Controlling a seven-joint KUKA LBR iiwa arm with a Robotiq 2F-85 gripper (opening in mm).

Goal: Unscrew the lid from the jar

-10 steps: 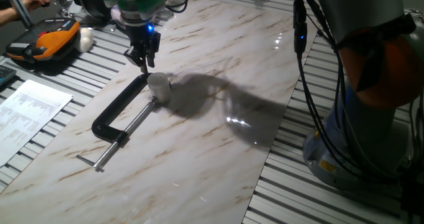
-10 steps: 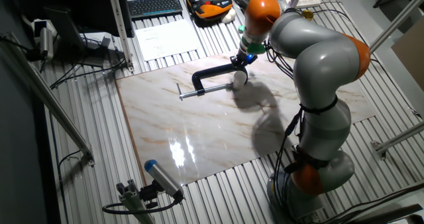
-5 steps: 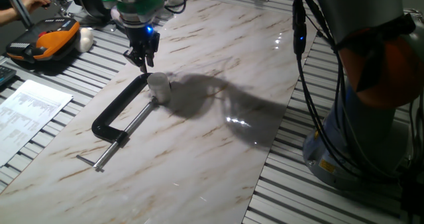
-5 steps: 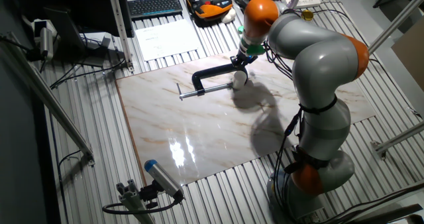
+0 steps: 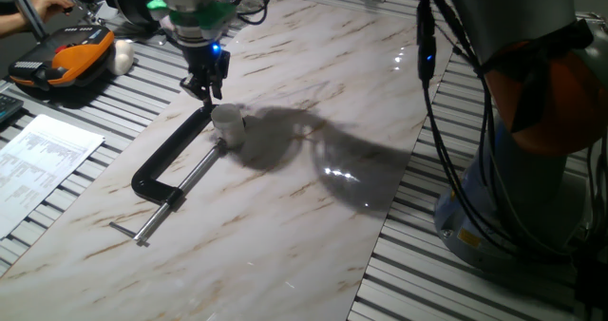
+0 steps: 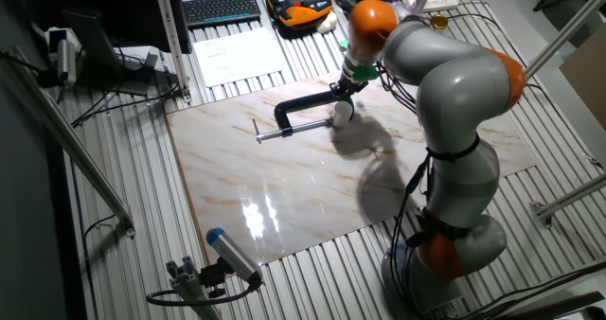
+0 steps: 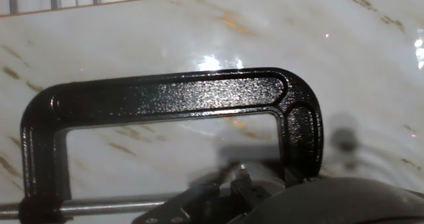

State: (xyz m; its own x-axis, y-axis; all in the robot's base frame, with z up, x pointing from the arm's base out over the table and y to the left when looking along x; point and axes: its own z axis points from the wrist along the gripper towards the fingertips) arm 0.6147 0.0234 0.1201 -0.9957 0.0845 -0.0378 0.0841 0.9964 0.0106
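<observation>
The small whitish jar (image 5: 229, 131) stands on the marble board, pinched in the mouth of a black C-clamp (image 5: 163, 160). Its white lid (image 5: 226, 115) sits on top. My gripper (image 5: 207, 90) hangs just above and slightly behind the lid, not touching it. The dark fingers are close together and nothing shows between them. From the other fixed view the gripper (image 6: 343, 87) is right over the jar (image 6: 341, 115). The hand view looks down on the clamp (image 7: 172, 95). A blurred grey round shape fills its bottom right corner, and I cannot tell what it is.
The clamp's screw rod (image 5: 176, 193) runs toward the front left. An orange case (image 5: 66, 60) and a white lump (image 5: 123, 55) lie off the board at the back left. Papers (image 5: 43, 160) lie left of the board, and the arm's base (image 5: 532, 179) stands at the right.
The gripper has sunk a little and drifted slightly back from the jar. The jar, lid and clamp have not moved.
</observation>
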